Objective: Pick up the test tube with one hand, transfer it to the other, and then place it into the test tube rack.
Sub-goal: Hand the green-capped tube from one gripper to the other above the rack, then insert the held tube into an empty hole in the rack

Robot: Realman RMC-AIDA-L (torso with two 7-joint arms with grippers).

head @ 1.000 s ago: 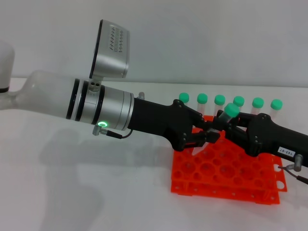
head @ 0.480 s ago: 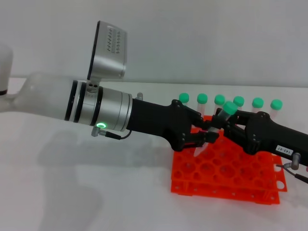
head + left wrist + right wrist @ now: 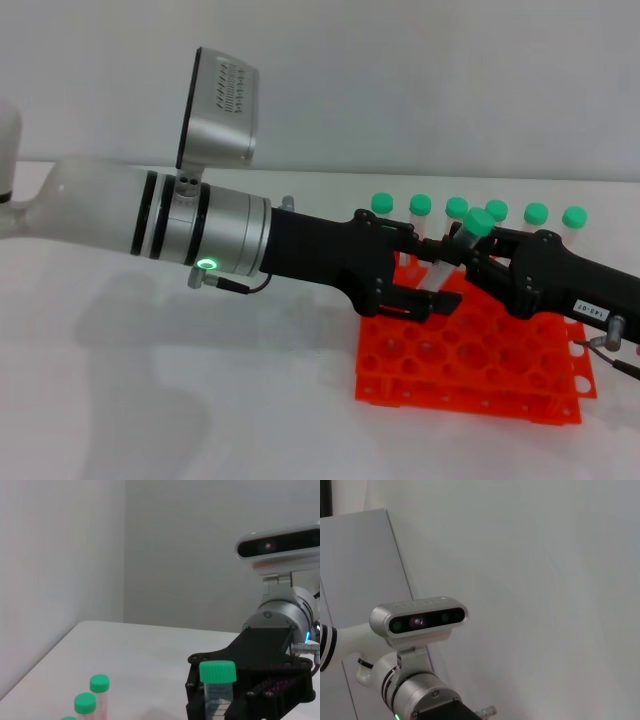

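Observation:
The test tube [image 3: 470,235], clear with a green cap, hangs tilted above the orange-red test tube rack [image 3: 480,365]. My right gripper [image 3: 466,258], black with a white label strip, comes in from the right and is shut on the tube just under its cap. My left gripper [image 3: 438,278] reaches in from the left. Its fingers are spread open, one on each side of the tube's lower end. The left wrist view shows the capped tube [image 3: 217,672] held in the right gripper [image 3: 220,700].
Several more green-capped tubes [image 3: 537,214] stand in the rack's back row, right behind both grippers; three show in the left wrist view [image 3: 99,683]. The white table [image 3: 200,400] spreads left of the rack. The right wrist view shows the left arm's camera [image 3: 419,620].
My left gripper's fingers have spread apart and let go of the tube's lower end. The tube stays in my right gripper, and its cap sits a little higher.

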